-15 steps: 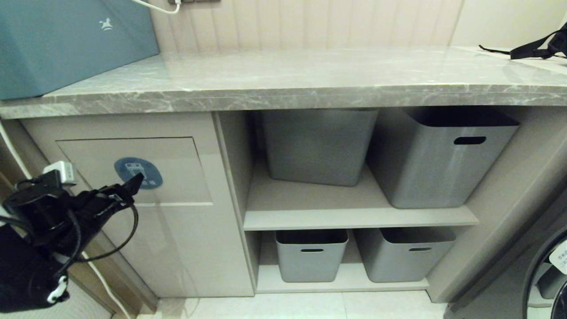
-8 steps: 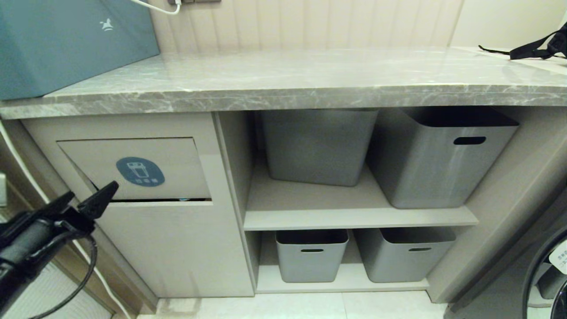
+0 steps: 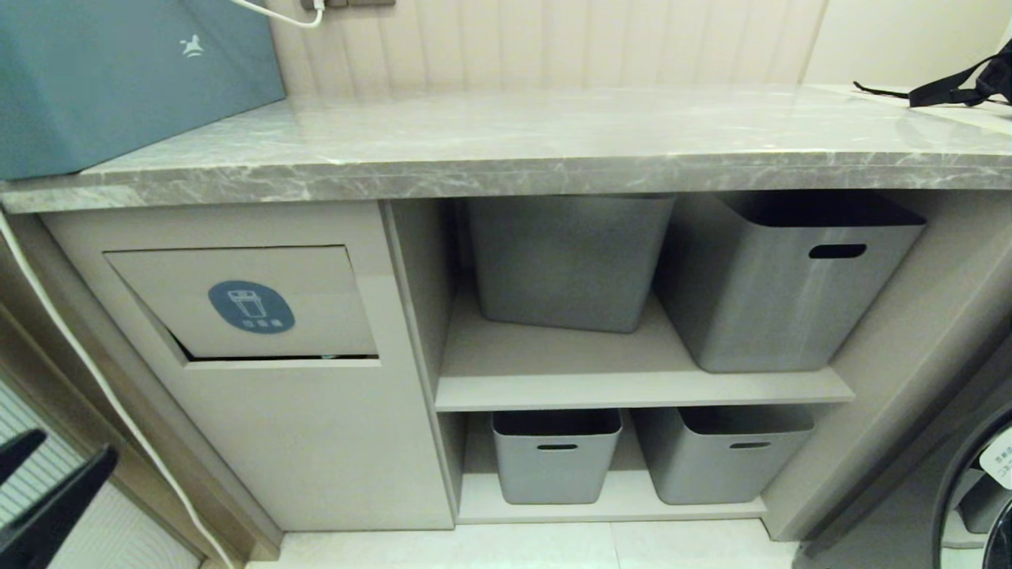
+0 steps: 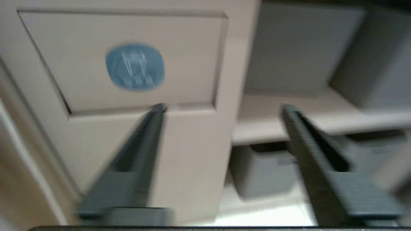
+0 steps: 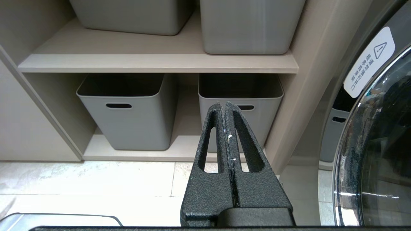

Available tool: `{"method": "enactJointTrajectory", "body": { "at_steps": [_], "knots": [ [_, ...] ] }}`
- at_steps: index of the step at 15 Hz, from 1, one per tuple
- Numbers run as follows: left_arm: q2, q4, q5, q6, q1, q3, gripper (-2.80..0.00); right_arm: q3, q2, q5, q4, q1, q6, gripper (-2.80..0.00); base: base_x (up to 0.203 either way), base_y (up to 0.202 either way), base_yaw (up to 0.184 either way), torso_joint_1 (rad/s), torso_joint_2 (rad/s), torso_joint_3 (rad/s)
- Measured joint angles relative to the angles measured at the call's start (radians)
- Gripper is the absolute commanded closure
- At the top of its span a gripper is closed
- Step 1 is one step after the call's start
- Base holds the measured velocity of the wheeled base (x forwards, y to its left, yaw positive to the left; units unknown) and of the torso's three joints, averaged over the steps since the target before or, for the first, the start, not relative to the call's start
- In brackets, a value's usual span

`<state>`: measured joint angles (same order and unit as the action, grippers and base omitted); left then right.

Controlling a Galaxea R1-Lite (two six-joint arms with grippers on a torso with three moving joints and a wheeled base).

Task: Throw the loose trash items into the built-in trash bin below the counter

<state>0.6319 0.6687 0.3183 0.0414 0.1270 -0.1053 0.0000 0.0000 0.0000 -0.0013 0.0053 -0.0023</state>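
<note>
The built-in trash bin (image 3: 261, 304) is the beige flap with a blue oval sticker (image 4: 135, 65), set under the left end of the grey marble counter (image 3: 506, 166). A thin dark gap shows along the flap's lower and left edges. My left gripper (image 3: 75, 442) is low in the bottom-left corner of the head view, well clear of the flap. In the left wrist view it (image 4: 223, 108) is open with nothing between its fingers. My right gripper (image 5: 223, 106) is shut and empty, parked low in front of the lower tubs. The loose trash items are out of view.
A teal-blue box (image 3: 118, 79) stands on the counter's left end. Grey tubs (image 3: 791, 284) fill the open shelves to the right of the bin. A washing machine door (image 3: 980, 490) is at the far right. A white cable (image 3: 79, 348) hangs beside the cabinet.
My left gripper has drawn back from the flap, into the bottom-left corner of the head view. The flap, flush a second ago, now shows a dark gap at its lower edge.
</note>
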Motion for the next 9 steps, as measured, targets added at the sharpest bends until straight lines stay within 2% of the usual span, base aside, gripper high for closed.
{"method": "enactJointTrajectory", "body": {
  "at_steps": [3,5,7,9],
  "knots": [
    [-0.242,-0.384,-0.020,-0.078,0.000,-0.020,0.00,0.000,0.000,0.000,0.000,0.000,0.001,0.00,0.000,0.000,0.000,0.000,0.00,0.000],
    [-0.308,-0.556,-0.129,-0.138,0.000,0.032,0.00,0.000,0.000,0.000,0.000,0.000,0.001,0.00,0.000,0.000,0.000,0.000,0.00,0.000],
    [-0.333,-0.593,-0.230,-0.149,-0.001,0.085,0.00,0.000,0.000,0.000,0.000,0.000,0.001,0.00,0.000,0.000,0.000,0.000,0.00,0.000],
    [-0.326,-0.628,-0.246,-0.148,-0.005,0.092,0.00,0.000,0.000,0.000,0.000,0.000,0.001,0.00,0.000,0.000,0.000,0.000,0.00,0.000]
  ]
}}
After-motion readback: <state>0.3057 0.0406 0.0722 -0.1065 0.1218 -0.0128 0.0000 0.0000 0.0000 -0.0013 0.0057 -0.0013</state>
